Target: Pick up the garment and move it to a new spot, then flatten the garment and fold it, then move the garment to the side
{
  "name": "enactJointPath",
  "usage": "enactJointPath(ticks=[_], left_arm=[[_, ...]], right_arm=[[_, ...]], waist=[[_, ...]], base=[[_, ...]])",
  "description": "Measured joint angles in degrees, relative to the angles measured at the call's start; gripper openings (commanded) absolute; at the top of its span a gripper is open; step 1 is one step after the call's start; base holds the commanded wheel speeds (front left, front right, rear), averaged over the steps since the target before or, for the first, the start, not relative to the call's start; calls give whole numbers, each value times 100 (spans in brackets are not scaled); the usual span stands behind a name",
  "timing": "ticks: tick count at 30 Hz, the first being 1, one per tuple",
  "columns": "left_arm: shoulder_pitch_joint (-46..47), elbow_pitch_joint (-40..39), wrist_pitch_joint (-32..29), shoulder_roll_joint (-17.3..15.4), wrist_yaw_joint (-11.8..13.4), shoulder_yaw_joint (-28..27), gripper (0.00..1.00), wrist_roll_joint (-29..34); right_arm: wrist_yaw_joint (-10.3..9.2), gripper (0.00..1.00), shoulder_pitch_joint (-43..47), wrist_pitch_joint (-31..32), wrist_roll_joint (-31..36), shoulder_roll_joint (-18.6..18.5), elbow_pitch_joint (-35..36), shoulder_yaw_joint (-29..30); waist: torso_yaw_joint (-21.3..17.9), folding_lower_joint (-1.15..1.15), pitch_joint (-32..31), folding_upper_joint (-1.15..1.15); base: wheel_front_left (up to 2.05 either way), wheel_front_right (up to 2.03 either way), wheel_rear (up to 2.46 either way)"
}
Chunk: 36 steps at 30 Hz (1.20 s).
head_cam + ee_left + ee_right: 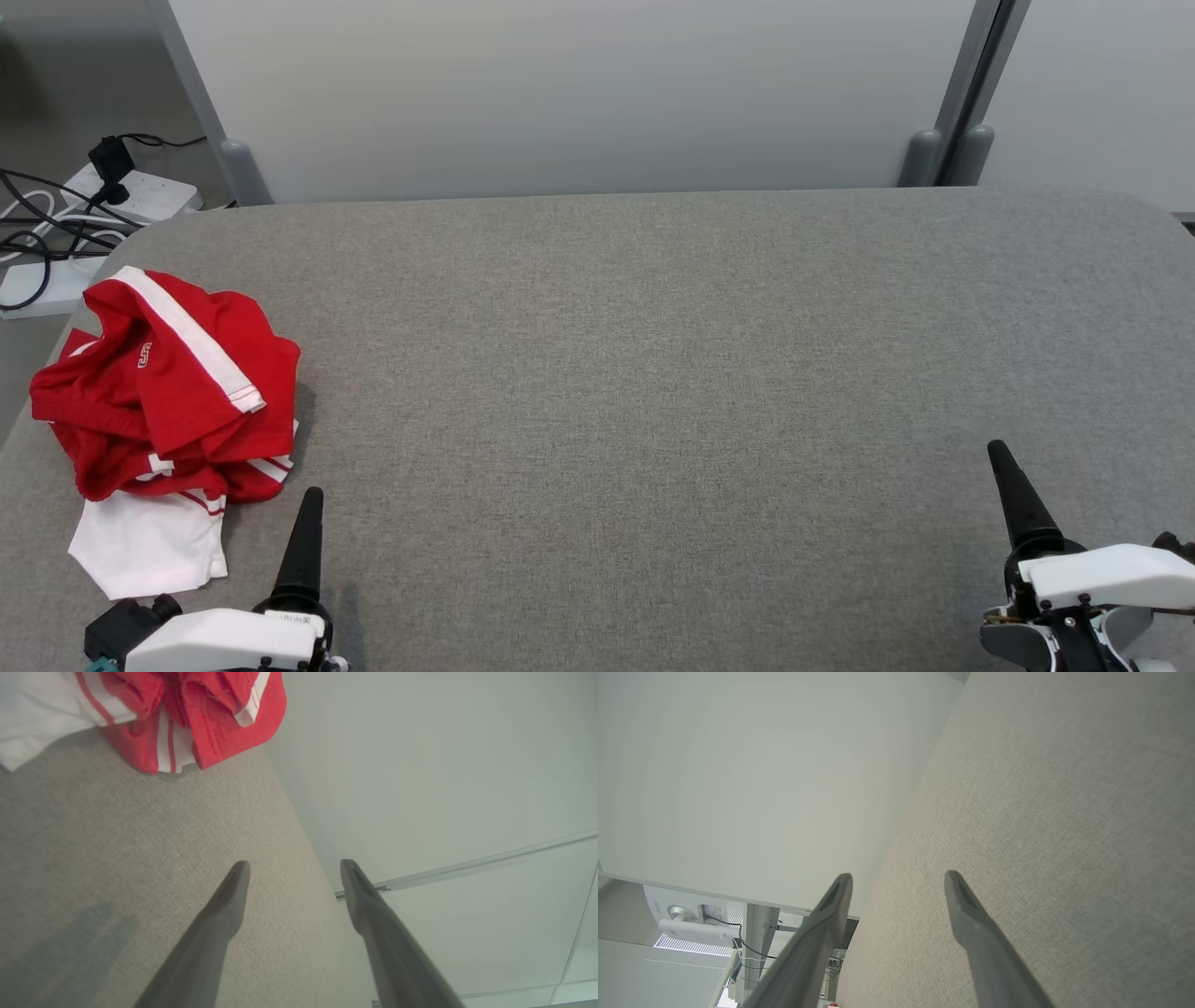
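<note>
One crumpled red garment [168, 392] (jersey, perhaps)

The shirt [163, 401] lies in a heap on the surface [653, 373], just ahead of the left claw [295, 868] and a bit to its left, not touching it. The right claw [899, 877] is well off to the right, over the surface. Far ahead of both claws, a wall panel [560, 93] stands behind the surface. A power strip [140, 191] lies beyond the shirt.
</note>
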<state>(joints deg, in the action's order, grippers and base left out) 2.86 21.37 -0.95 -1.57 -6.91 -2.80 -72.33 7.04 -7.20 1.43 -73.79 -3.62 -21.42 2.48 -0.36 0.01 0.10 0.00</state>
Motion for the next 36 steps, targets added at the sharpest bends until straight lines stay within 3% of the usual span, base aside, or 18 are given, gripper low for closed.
enactJointPath(ticks=[36], left_arm=[[573, 521, 579, -130, 0, 58, 100, 2761]], right_arm=[[1, 100, -774, -609, 2501, -223, -656, -497]], waist=[[-59, -1, -11, 0]], base=[[0, 0, 0]])
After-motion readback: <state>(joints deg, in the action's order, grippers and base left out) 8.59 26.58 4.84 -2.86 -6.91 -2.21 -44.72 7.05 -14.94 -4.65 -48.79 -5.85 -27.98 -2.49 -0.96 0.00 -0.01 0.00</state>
